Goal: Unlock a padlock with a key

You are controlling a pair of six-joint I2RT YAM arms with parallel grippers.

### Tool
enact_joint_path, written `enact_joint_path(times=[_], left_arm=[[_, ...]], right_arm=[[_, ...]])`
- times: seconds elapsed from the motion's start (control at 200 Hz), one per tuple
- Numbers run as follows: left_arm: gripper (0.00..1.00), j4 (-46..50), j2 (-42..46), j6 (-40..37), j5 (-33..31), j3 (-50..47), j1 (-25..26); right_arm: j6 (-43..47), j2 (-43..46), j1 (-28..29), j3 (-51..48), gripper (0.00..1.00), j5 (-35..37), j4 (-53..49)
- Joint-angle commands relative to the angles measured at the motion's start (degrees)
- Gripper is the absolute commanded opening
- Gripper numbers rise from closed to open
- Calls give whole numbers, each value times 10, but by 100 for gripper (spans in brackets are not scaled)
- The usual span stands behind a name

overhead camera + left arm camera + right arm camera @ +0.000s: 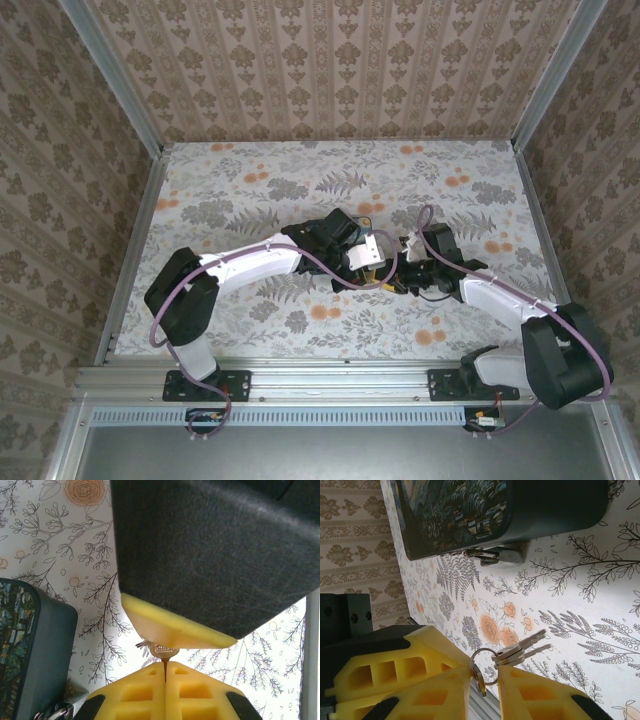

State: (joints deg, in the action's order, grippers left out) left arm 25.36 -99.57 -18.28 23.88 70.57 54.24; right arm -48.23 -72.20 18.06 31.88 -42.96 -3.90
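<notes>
The key (162, 651) is pinched in the left gripper (165, 666), yellow fingers pressed together on it with just its head poking out. Its ring (472, 660) and spare keys (520, 650) sit between the right gripper's (485, 680) narrowly parted fingers. Whether they clamp it I cannot tell. The padlock (507, 556) sits apart at the edge of the dark tin box (470, 515).

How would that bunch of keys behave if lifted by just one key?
Probably floppy: the keys sit loose on a thin ring, so they would likely swing and jingle. Being small metal, they are likely stiff, sturdy and somewhat slippery.
</notes>
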Motion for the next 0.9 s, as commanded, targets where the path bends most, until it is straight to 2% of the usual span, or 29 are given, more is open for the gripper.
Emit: enact_joint_path(times=[0.0, 0.13, 0.425, 0.465, 0.57, 0.625, 0.705, 0.79, 0.83, 0.895], left_arm=[[0, 12, 21, -17, 16, 14, -2], [0, 9, 19, -17, 15, 13, -1], [0, -12, 23, 13, 28, -2, -19], [7, -17, 26, 23, 34, -6, -23], [32, -43, 47, 66, 50, -34, -40], [38, -74, 66, 104, 65, -62, -52], [43, -142, 89, 201, 105, -103, -82], [47, -201, 99, 330, 125, -131, -100], [46, -227, 94, 392, 156, -138, -108], [45, -319, 88, 521, 186, -171, -121]], right_arm=[[-4, -4, 8, 8, 23, -11, 14], [-7, -6, 12, 6, 14, -13, 21], [-25, 0, 12, -4, 9, -7, 38], [-30, 0, 12, -6, 9, -3, 42], [-40, 6, 12, -8, 9, 21, 42], [-48, 13, 12, -11, 8, 36, 46], [-60, 18, 11, -19, 8, 48, 60], [-71, 18, 11, -23, 8, 56, 67], [-75, 17, 11, -22, 8, 57, 68], [-89, 21, 11, -25, 8, 58, 81]])
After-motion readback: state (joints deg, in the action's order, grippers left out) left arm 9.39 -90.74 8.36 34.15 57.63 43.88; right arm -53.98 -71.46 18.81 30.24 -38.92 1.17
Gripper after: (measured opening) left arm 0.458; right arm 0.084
